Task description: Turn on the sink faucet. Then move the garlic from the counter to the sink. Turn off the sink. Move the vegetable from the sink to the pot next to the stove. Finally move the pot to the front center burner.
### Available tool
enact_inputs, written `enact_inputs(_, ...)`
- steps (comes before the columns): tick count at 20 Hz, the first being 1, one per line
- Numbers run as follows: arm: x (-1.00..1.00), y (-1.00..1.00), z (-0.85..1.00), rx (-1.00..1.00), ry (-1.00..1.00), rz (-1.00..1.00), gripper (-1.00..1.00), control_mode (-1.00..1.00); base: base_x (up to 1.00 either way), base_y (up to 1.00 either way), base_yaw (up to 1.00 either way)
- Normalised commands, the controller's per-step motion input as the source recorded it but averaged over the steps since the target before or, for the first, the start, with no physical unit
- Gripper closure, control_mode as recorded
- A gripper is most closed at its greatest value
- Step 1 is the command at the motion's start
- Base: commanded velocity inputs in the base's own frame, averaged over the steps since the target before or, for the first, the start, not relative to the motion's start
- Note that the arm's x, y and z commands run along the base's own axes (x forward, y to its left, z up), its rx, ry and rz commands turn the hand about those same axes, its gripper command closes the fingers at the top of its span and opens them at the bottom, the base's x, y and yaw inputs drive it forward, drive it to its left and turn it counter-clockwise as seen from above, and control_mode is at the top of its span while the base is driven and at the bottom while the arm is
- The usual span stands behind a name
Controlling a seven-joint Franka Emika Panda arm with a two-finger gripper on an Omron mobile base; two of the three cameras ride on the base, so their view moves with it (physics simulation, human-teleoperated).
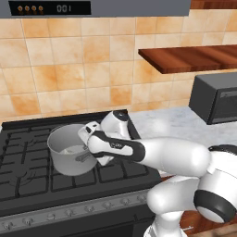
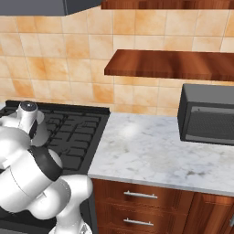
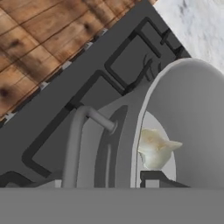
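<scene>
Pot on the stove, jaws at its rim.
In the left base view you are seeing the pot (image 1: 69, 149) sitting on the stove (image 1: 28, 180), jaws (image 1: 90, 156) gripping its wall. In the hand view the garlic (image 3: 156, 148) is lying inside the pot, fingertips (image 3: 151, 178) straddling the rim.

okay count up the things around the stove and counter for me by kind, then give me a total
Pots: 1, the grey pot on the stove, gripped at its rim by the gripper
Vegetables: 1, the garlic inside the pot
Microwaves: 1, the dark microwave on the counter
Wooden shelves: 2, the wall shelves
Total: 5
</scene>
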Motion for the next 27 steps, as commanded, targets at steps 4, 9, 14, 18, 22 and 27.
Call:
enact_inputs(4,0.00,0.01,-0.14,0.00,0.00,0.07,1.00,-1.00,0.00,0.00,0.00)
enact_inputs(9,0.00,0.01,-0.05,0.00,0.00,0.05,-1.00,-1.00,0.00,0.00,0.00)
enact_inputs(14,-0.05,0.00,0.00,0.00,-0.01,0.05,-1.00,-1.00,0.00,0.00,0.00)
enact_inputs(18,-0.08,0.00,0.00,0.00,0.00,0.05,-1.00,-1.00,0.00,0.00,0.00)
enact_inputs(22,-0.15,0.00,0.19,0.00,-0.01,0.02,-1.00,-1.00,0.00,0.00,0.00)
enact_inputs(27,-0.24,0.00,0.32,0.00,0.00,0.00,-1.00,-1.00,0.00,0.00,0.00)
